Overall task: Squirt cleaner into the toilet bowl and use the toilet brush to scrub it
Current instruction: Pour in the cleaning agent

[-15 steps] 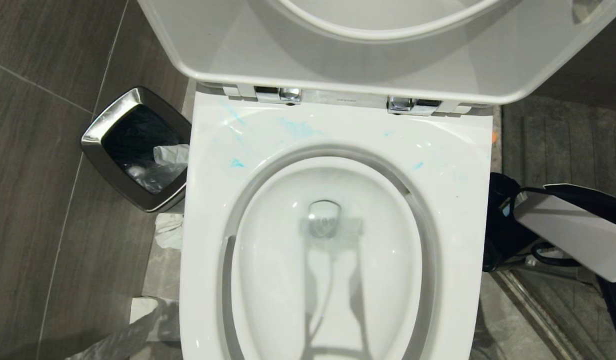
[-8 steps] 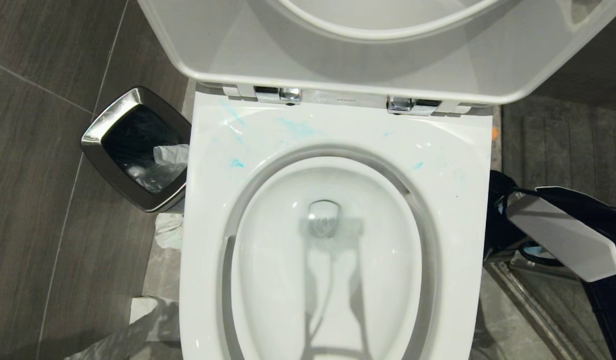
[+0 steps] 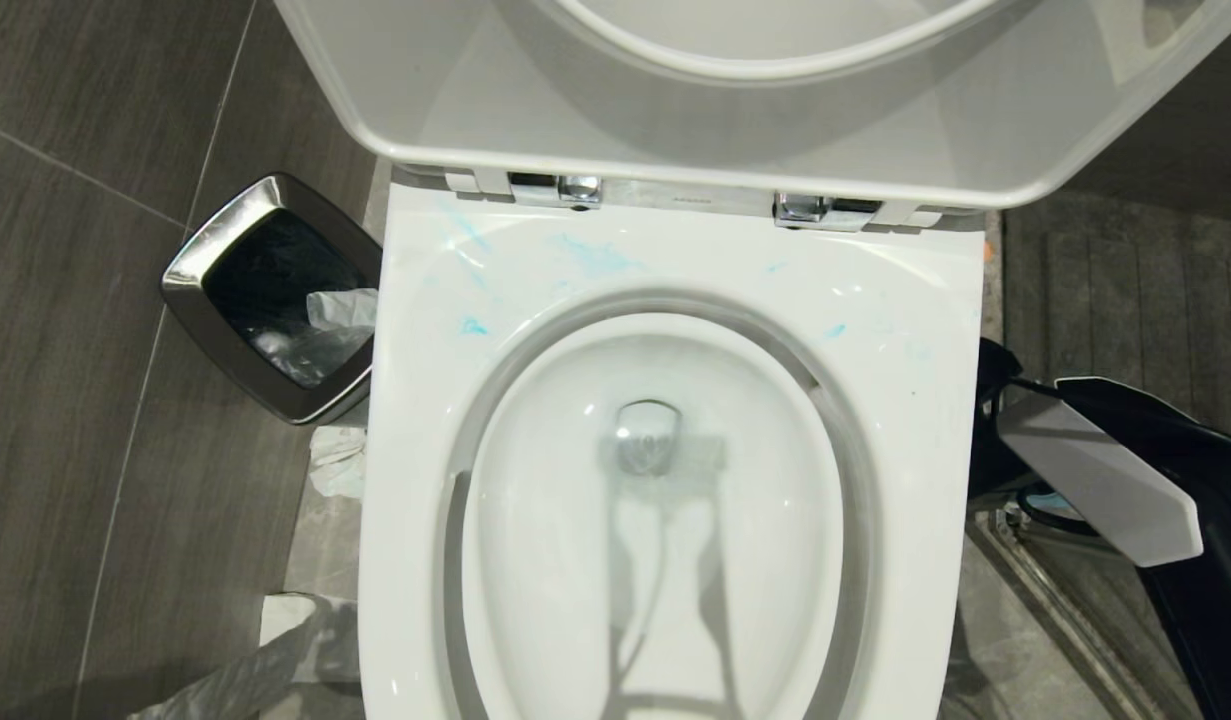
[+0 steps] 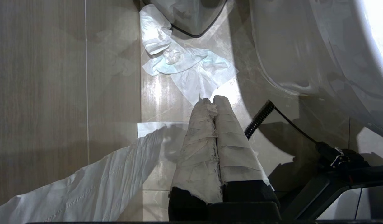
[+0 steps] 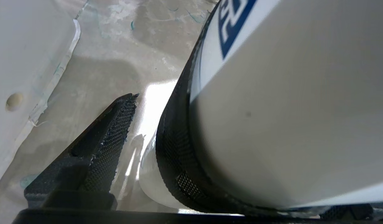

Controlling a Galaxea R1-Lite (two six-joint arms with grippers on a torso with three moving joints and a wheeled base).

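The toilet bowl fills the head view, seat and lid raised, with turquoise smears on its back rim. My right arm reaches down by the bowl's right side; its gripper is hidden there. In the right wrist view the right gripper stands open above the floor: one black finger shows, and the big white cleaner bottle close to the lens hides the other. My left gripper is shut and empty, its wrapped fingers pointing at the floor left of the toilet. The toilet brush is out of view.
A steel-rimmed waste bin stands left of the toilet. Crumpled tissue and a long paper strip lie on the floor there. A turquoise bit shows under my right arm. A metal floor strip runs along the right.
My right arm has shifted slightly in toward the toilet's right side. The left arm, toilet and bin are as before.
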